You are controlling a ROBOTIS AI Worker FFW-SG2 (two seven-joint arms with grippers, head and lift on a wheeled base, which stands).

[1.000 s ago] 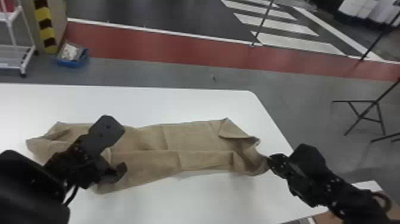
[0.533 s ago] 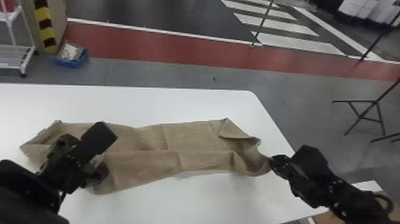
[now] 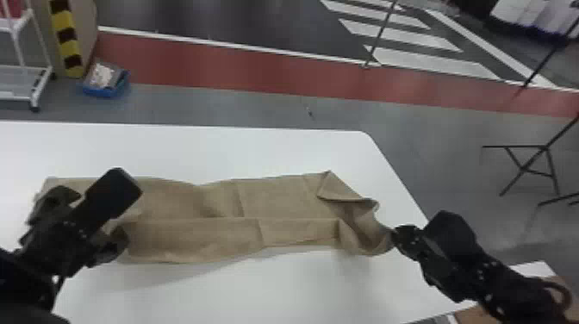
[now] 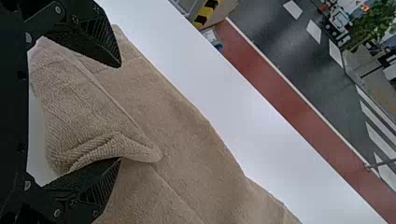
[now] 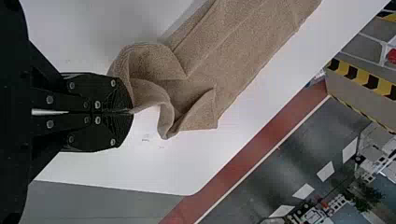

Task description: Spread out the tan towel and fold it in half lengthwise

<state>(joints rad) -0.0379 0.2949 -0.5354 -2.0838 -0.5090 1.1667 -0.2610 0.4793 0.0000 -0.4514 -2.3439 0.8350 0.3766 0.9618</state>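
Observation:
The tan towel (image 3: 275,202) lies stretched across the white table in a long, partly doubled strip, with its right end crumpled and a corner turned over. Over its left end, my left gripper (image 3: 99,219) stands open. In the left wrist view, a loose fold of the towel (image 4: 107,112) lies between the spread fingers of my left gripper (image 4: 120,112), not pinched. At the towel's right end is my right gripper (image 3: 394,235). The right wrist view has my right gripper (image 5: 130,112) shut on the edge of the towel (image 5: 243,51).
The white table (image 3: 215,151) has its rounded far right corner and right edge just beyond the towel. On the floor behind stand a blue bin (image 3: 105,82) and a white rack (image 3: 26,69). Dark folding legs (image 3: 527,168) stand off to the right.
My left gripper has moved left over the towel, toward its left end, and the cloth there has shifted a little. My right gripper has hardly moved and keeps hold of the towel.

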